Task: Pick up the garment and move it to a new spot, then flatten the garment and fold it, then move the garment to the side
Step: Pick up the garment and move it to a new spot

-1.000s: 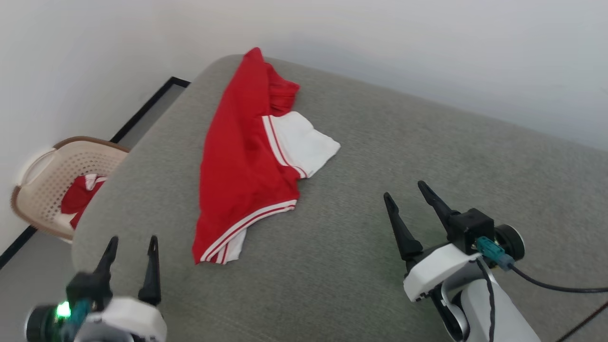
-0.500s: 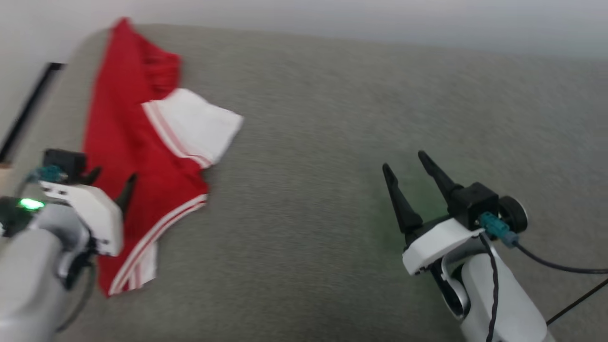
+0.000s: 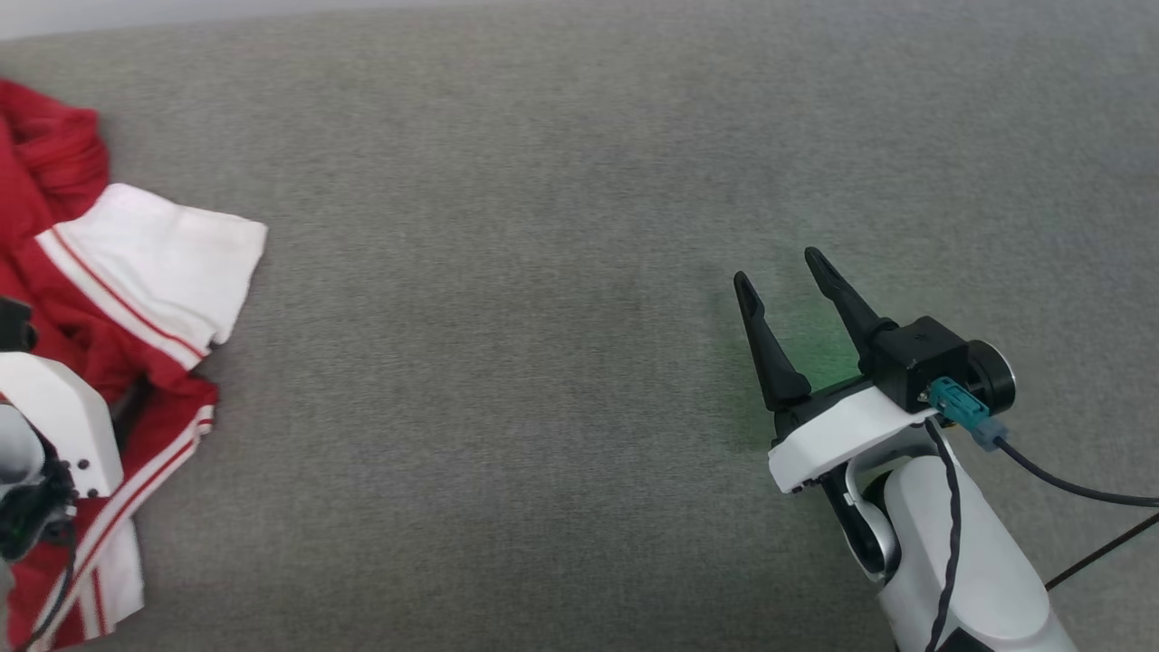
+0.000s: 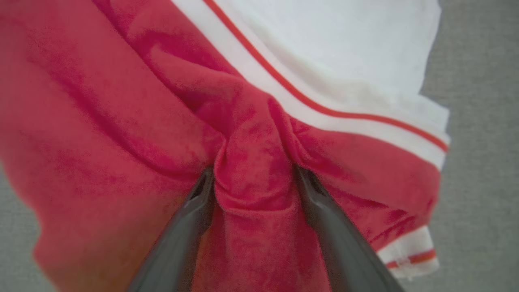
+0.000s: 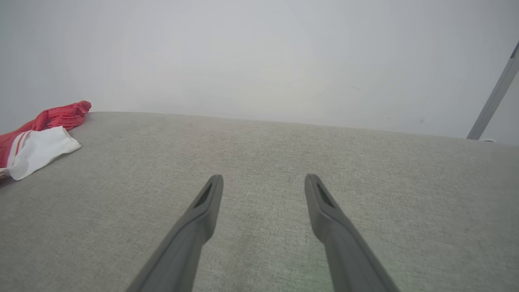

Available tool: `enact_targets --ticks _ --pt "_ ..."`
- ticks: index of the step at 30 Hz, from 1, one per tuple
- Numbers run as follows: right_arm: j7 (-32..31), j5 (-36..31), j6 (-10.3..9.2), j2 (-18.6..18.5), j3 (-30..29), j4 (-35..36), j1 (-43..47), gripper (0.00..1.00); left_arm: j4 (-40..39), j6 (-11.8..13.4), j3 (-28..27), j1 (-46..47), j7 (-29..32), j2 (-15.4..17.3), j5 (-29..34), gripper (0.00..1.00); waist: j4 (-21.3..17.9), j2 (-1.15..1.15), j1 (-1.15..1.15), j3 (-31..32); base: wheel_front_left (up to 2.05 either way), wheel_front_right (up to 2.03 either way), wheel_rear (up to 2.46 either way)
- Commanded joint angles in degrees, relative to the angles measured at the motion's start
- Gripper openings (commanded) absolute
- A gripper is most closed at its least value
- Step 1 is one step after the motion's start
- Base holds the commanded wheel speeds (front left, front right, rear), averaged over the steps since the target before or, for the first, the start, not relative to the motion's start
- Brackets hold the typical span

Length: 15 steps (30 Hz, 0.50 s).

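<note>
The garment [image 3: 118, 281], bright red with a white striped sleeve end, lies crumpled at the left edge of the grey cushion in the head view. My left arm's white wrist housing [image 3: 54, 426] sits over it there. In the left wrist view, my left gripper [image 4: 251, 174] is open, both fingertips pressed into the garment [image 4: 121, 101] with a raised fold of red fabric bunched between them. My right gripper [image 3: 777, 269] hovers open over bare cushion far to the right, with nothing between its fingers [image 5: 263, 178]. The garment [image 5: 36, 138] lies far to its left.
The wide grey fabric cushion [image 3: 543, 317] stretches between the garment and my right arm. A pale wall [image 5: 259, 61] rises behind it, with a grey pole [image 5: 492, 97] at the far right. A dark cable [image 3: 1068, 484] trails from my right wrist.
The head camera has swung right, shifting the whole picture left. My left gripper has moved from the cushion's front edge onto the garment and pressed into it. The right gripper has stayed open.
</note>
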<state>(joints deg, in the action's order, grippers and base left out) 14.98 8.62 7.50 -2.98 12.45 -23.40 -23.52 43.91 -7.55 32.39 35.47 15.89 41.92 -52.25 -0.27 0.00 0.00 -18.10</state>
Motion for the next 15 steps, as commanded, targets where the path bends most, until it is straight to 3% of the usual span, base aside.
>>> enact_targets --ticks 1,9,15 --pt "0.3 0.3 -0.02 0.1 -0.2 0.3 -0.3 1.00 0.7 0.2 1.0 0.0 -0.2 -0.6 -0.9 0.00 -1.1 0.00 0.00 -0.5 0.00 0.00 0.00" --pt "0.3 1.3 -0.03 0.0 -0.9 0.5 0.7 1.00 1.6 0.2 3.3 5.0 -9.4 2.5 1.1 0.00 -2.0 0.00 0.00 2.5 0.00 0.00 0.00" --pt "0.3 3.1 -0.03 0.0 -0.5 0.8 1.9 1.00 -2.5 0.2 5.8 9.8 -14.0 1.3 3.6 0.00 -4.3 0.00 0.00 4.7 0.00 0.00 0.00"
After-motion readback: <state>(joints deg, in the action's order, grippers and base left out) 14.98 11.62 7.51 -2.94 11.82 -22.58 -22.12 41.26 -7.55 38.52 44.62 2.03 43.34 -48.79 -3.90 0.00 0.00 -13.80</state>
